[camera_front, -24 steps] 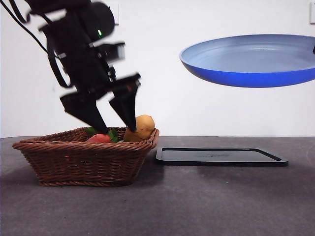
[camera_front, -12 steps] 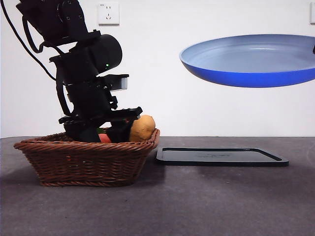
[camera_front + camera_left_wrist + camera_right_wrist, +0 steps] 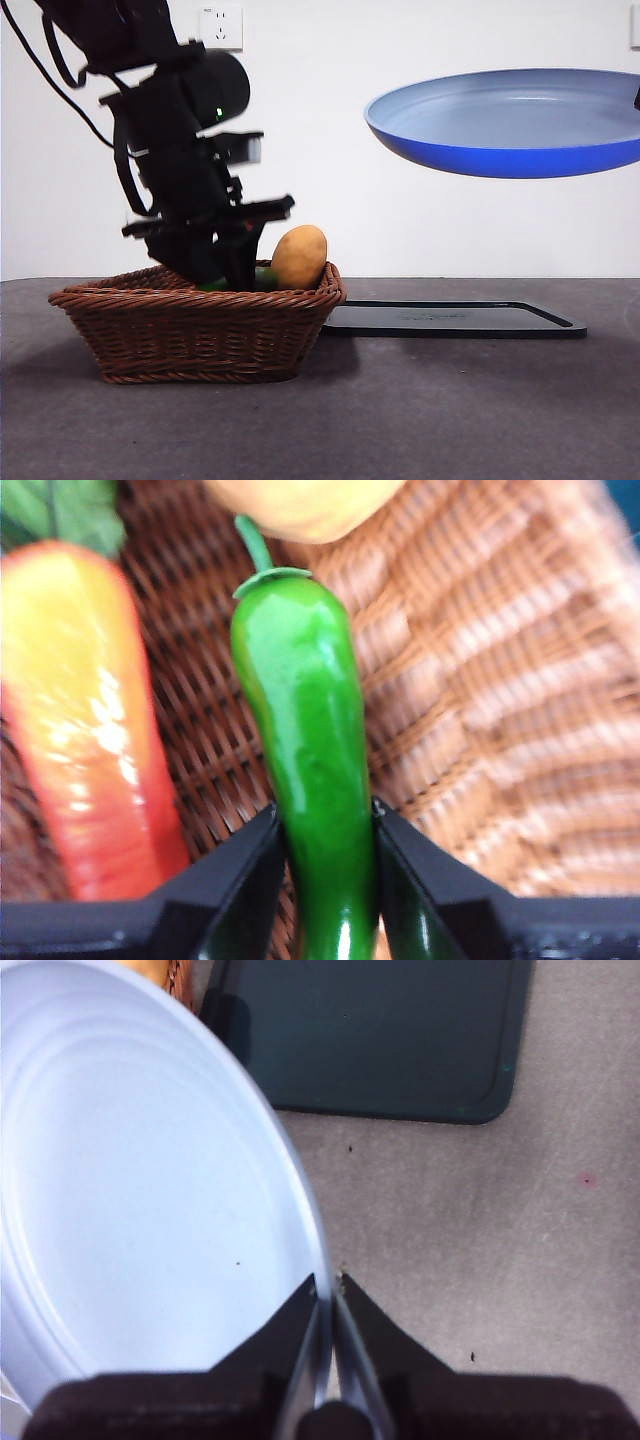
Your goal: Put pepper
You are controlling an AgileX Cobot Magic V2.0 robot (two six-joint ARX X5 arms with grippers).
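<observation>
Pepper (image 3: pixel 305 750) lies on basket (image 3: pixel 200 325) floor, clamped between left gripper (image 3: pixel 325 865) jaws. Red-orange vegetable (image 3: pixel 85 720) beside it; potato (image 3: pixel 299 257) at basket's right end. Right gripper (image 3: pixel 327 1305) pinches blue plate (image 3: pixel 510 120) rim, plate held high above black tray (image 3: pixel 450 318).

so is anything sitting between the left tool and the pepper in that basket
No. The left tool already has its jaws closed on either side of the pepper, down in the wicker basket. The red-orange vegetable lies beside the pepper and the potato past its stem end; neither blocks the grip.
</observation>
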